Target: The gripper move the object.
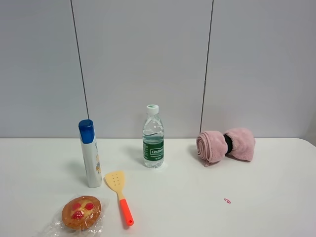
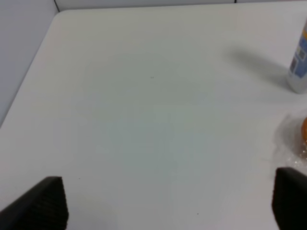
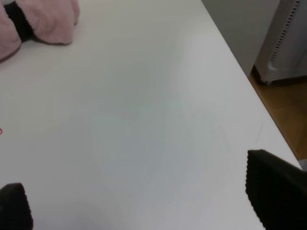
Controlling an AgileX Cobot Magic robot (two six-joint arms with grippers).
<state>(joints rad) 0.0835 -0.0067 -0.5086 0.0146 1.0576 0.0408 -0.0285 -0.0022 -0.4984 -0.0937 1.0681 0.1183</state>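
Observation:
The object, a round golden-brown pastry with red spots point(image 1: 81, 212) in crinkly clear plastic, lies at the table's front left. Only its edge and wrapper show in the left wrist view point(image 2: 300, 139). No arm shows in the high view. My left gripper point(image 2: 170, 203) is open and empty over bare table, with the pastry just beyond one fingertip point(image 2: 290, 196). My right gripper point(image 3: 139, 194) is open and empty over the table's right part, near its right edge.
A white bottle with a blue cap point(image 1: 90, 154), a water bottle point(image 1: 153, 137) and a yellow spatula with an orange handle point(image 1: 120, 195) stand or lie near the pastry. A rolled pink towel point(image 1: 225, 145) lies at the back right. A small red mark point(image 1: 227, 200) is on the table.

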